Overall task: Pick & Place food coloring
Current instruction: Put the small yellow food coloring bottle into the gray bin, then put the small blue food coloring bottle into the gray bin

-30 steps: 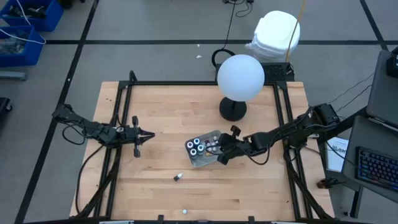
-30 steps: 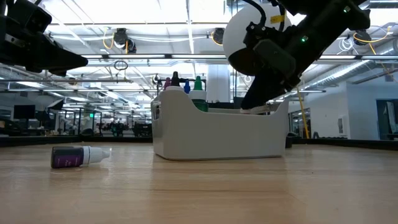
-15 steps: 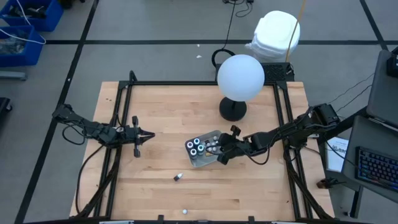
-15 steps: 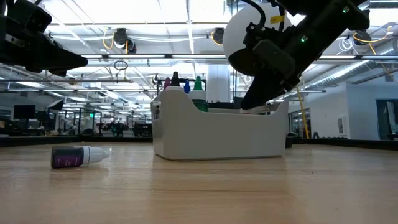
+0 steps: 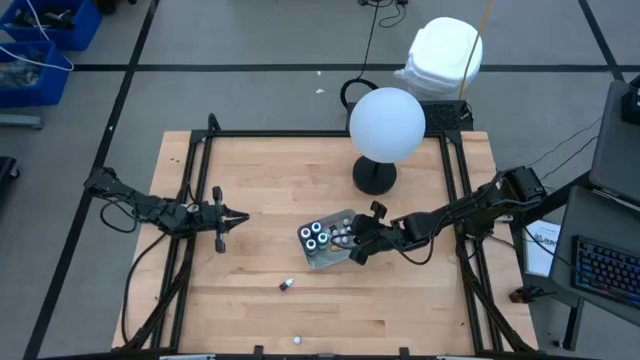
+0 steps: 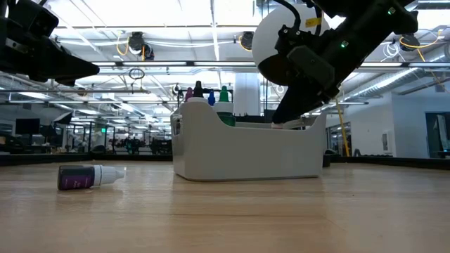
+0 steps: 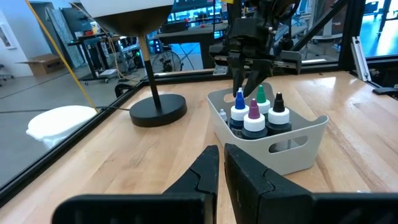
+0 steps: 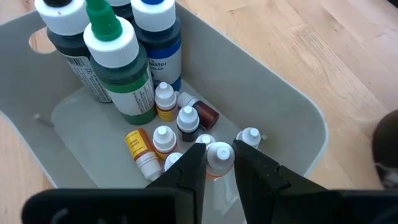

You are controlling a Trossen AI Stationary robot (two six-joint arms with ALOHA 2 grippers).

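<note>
Most of the food coloring sits in a pale bin (image 5: 327, 246) near the middle of the table (image 5: 260, 200): four big bottles (image 8: 118, 62) stand upright at one end, and small bottles (image 8: 165, 118) lie jumbled on the bin floor beside them. One more small bottle (image 6: 90, 176) lies on its side on the bare wood, well apart from the bin, and a tiny white piece (image 5: 297, 339) lies near the table's front edge.

The right gripper (image 8: 216, 163) reaches down into the bin, its fingers narrowly parted on either side of a small white-capped bottle (image 8: 219, 155); whether they press it I cannot tell. The left gripper (image 7: 221, 163) hovers over the table's left side, fingers together, holding nothing.

A lamp with a white globe (image 5: 387, 124) stands on a black base (image 5: 374, 176) at the table's far edge. Beyond the table are a gray floor, a white bag (image 5: 440, 58) and blue crates (image 5: 40, 45).
</note>
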